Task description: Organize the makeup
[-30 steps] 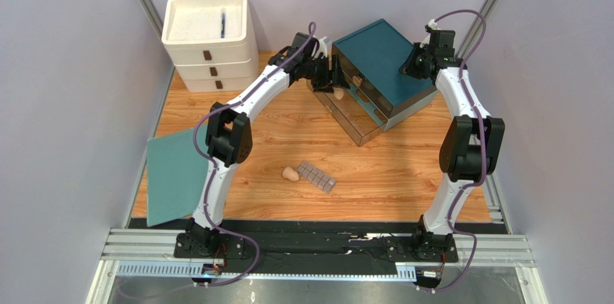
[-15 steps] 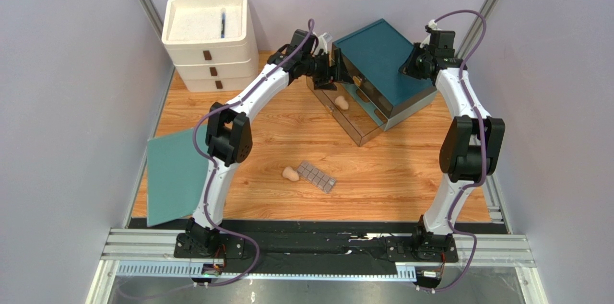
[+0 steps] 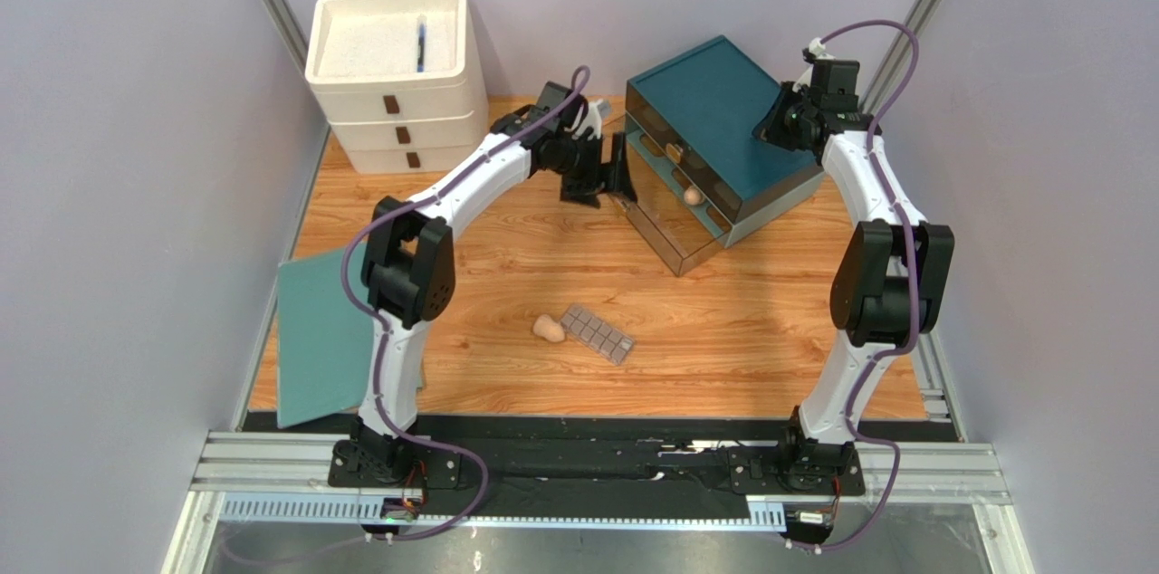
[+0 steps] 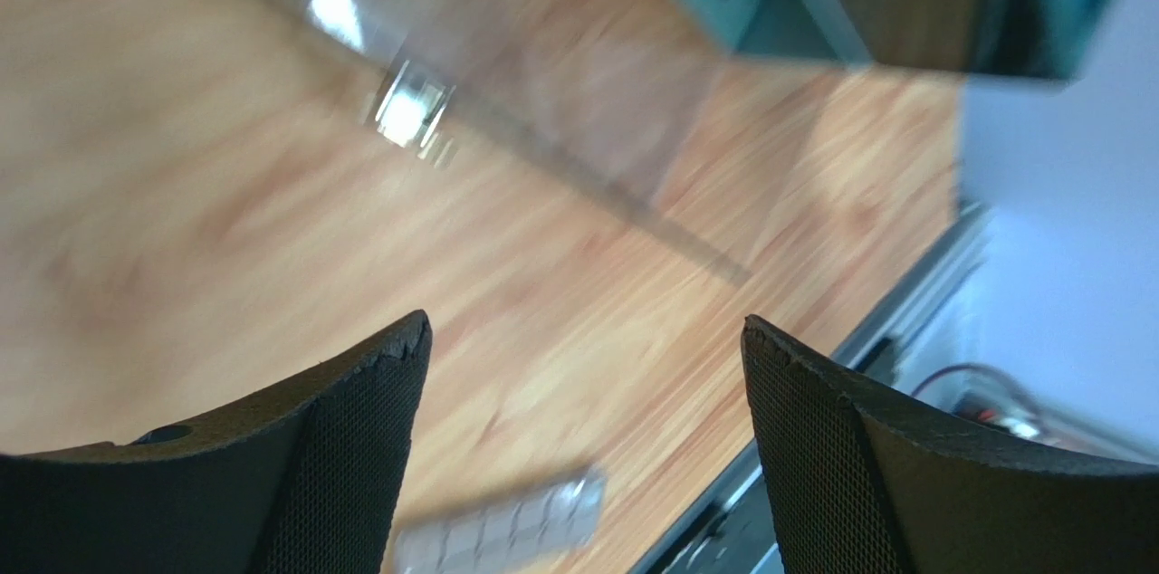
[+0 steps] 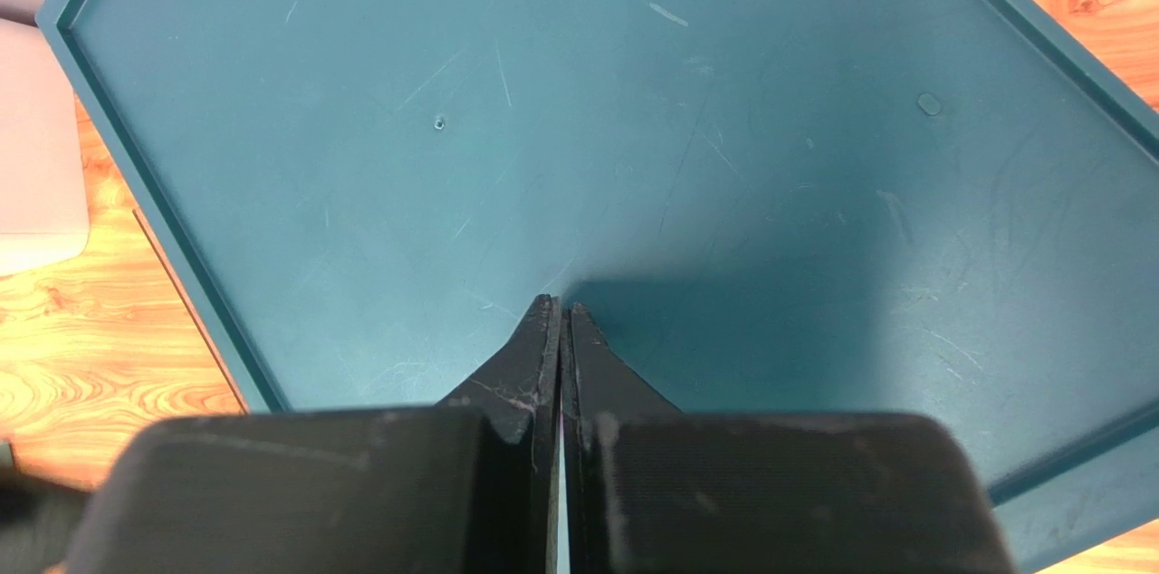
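**Left gripper wide and empty at the cabinet; right gripper pinched shut above its top**

Seen from above, the left gripper [image 3: 619, 176] hangs just beside the teal cabinet [image 3: 714, 106], on the cabinet's 9 o'clock side; its jaws are spread wide and nothing sits between them. The left wrist view shows the same, with both fingers [image 4: 340, 466] apart over bare table [image 4: 204, 194] and only the palette [image 4: 506, 536] below them.

One sponge [image 3: 693, 195] lies inside an open drawer [image 3: 663, 224] of the cabinet, apart from the left gripper, at its 3 o'clock. The second sponge [image 3: 547, 327] lies on the table [image 3: 762, 330] a little toward 6 o'clock from the centre; the palette [image 3: 599, 332] lies just beside it at its 3 o'clock, tilted. Whether the two touch cannot be told.

The right gripper [image 3: 770, 129] is over the cabinet's top; in its wrist view the jaws [image 5: 561, 316] are pressed together, holding nothing, with the tip at or just above the scratched teal surface.

At 11 o'clock stands the white unit [image 3: 395, 99]; a thin dark stick [image 3: 421, 45] lies on top, too small to name. The sheet [image 3: 327, 337] lies flat at 8 o'clock, by the left arm.
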Action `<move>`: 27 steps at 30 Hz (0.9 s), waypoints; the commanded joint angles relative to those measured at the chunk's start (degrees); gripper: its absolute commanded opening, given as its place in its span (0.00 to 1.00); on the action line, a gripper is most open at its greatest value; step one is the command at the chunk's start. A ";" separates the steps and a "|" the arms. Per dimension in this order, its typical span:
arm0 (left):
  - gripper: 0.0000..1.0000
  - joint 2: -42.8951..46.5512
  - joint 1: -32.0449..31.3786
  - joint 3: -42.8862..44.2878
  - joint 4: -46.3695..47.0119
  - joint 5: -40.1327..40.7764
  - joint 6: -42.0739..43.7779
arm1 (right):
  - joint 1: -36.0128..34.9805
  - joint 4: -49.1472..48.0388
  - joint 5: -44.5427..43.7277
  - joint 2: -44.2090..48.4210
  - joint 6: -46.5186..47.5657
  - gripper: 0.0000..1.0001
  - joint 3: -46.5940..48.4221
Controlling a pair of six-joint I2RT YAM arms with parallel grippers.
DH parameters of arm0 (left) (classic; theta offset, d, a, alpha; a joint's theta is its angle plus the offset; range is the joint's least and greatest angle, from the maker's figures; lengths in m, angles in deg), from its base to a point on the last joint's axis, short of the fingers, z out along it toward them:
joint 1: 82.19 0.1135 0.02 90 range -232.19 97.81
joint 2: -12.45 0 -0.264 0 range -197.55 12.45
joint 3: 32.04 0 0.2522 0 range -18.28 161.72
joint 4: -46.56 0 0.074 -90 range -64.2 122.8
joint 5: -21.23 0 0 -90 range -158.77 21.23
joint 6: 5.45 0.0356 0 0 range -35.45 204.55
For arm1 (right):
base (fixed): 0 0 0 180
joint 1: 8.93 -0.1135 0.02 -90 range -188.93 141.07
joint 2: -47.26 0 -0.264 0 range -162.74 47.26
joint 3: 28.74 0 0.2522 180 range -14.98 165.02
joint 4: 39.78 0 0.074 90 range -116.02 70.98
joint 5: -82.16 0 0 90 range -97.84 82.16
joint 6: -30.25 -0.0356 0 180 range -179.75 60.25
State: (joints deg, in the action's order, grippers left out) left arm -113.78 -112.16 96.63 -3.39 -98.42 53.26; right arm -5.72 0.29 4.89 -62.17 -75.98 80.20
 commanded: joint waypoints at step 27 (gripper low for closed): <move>0.88 19.89 -11.51 -37.92 -15.23 26.75 14.24 | -1.27 13.95 4.23 0.88 3.57 0.00 -9.22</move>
State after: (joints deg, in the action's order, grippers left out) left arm -92.58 -123.29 58.63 -18.84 -72.48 67.76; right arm -6.01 -0.11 9.70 -58.52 -74.45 75.17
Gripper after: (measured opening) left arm 0.882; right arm 0.002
